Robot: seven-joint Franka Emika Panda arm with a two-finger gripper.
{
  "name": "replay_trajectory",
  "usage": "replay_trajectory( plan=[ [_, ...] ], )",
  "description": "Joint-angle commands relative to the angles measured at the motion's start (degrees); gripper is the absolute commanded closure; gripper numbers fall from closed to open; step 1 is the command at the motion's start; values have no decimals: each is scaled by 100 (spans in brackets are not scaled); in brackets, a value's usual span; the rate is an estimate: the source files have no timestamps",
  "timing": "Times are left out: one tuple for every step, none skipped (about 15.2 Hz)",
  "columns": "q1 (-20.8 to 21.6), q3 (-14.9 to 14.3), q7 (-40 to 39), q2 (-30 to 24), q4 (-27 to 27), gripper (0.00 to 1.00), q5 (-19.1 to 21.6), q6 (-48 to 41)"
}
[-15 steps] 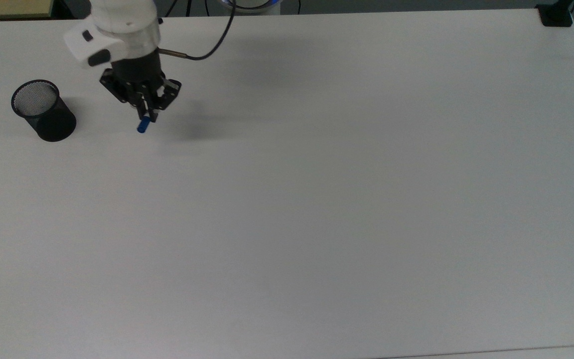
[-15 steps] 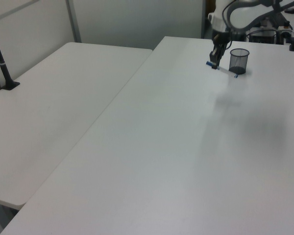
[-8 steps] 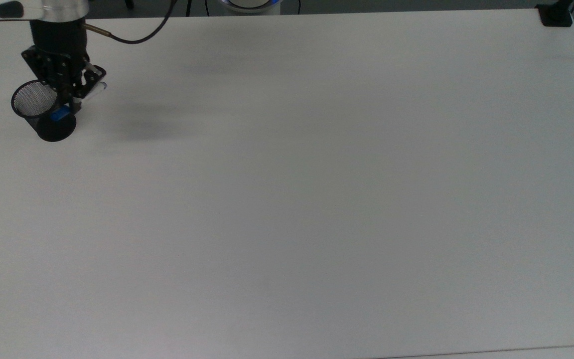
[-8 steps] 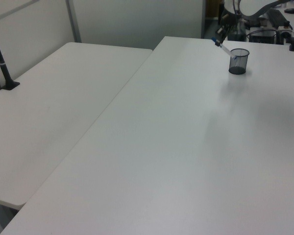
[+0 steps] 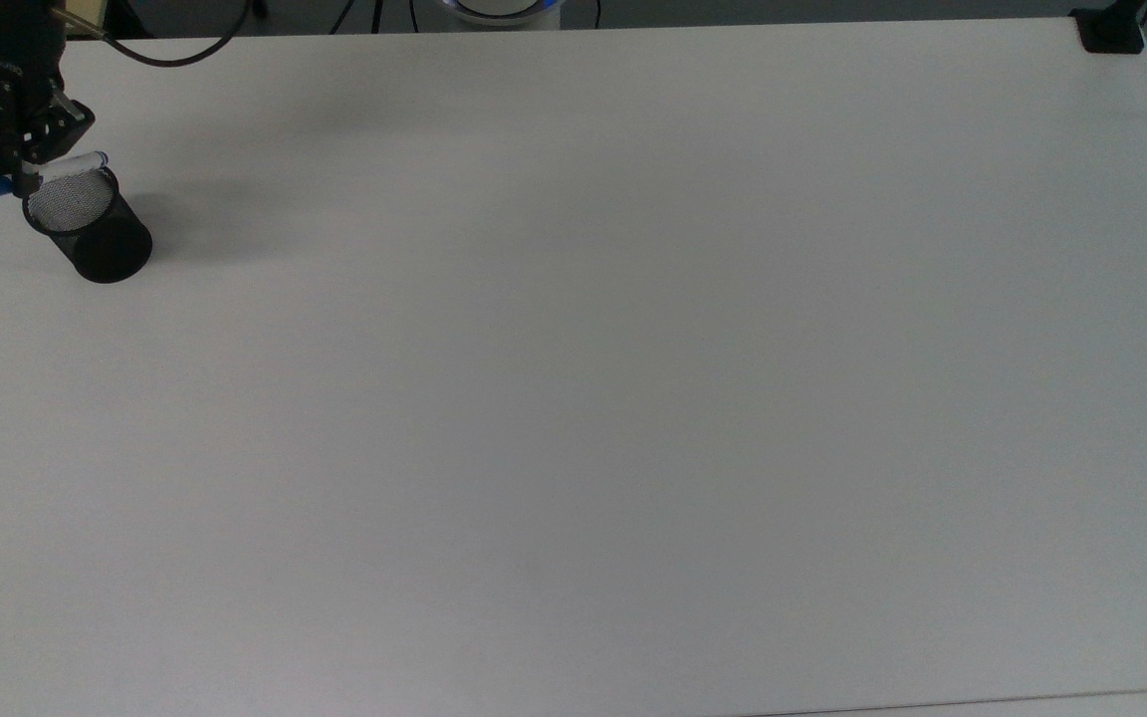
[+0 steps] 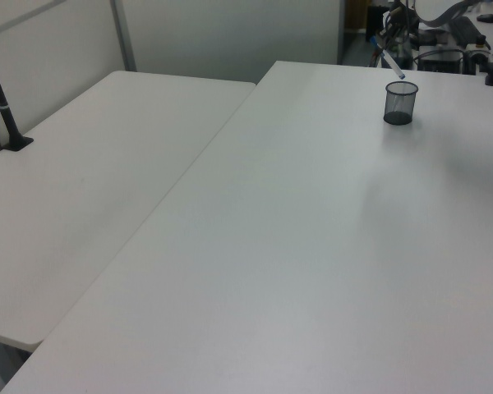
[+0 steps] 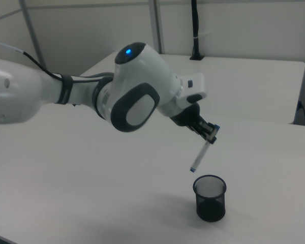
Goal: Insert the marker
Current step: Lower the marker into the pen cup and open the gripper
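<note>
- Jaws clamped on the marker (image 7: pixel 202 153) near its blue-capped end, high above the desk (image 5: pixel 633 398).
- Marker hangs tilted in the right view, lower blue tip pointing down toward the black mesh cup (image 7: pixel 210 197), not yet inside.
- Top view: marker (image 5: pixel 36 175) lies across the cup's (image 5: pixel 88 221) far rim, cap sticking out to the top view's left.
- Left view: marker (image 6: pixel 392 66) slants just above the cup (image 6: pixel 400 102).
</note>
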Motion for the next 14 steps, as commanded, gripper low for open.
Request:
replay_trajectory(
  plan=[
    [-199, -21, -102, 119, -236, 89, -92, 577],
    [-235, -21, -111, 164, -237, 89, -92, 700],
    [-261, -21, -111, 216, -237, 89, -92, 762],
    [-305, -21, -111, 234, -237, 89, -92, 771],
    [-323, -21, -111, 286, -237, 88, -92, 772],
    [-314, -21, -111, 296, -237, 87, -92, 772],
    [-314, -21, -111, 304, -245, 81, -92, 772],
    [-314, -21, -111, 339, -272, 78, -92, 772],
    [-297, -21, -111, 357, -272, 76, -92, 772],
    [-279, -21, -103, 357, -272, 73, -92, 763],
    [-270, -21, -102, 357, -272, 66, -101, 745],
    [-253, -21, -85, 349, -272, 43, -92, 728],
    [-235, -12, -50, 349, -272, 11, -92, 710],
    [-209, 23, -6, 349, -272, 0, -92, 701]
  ],
)
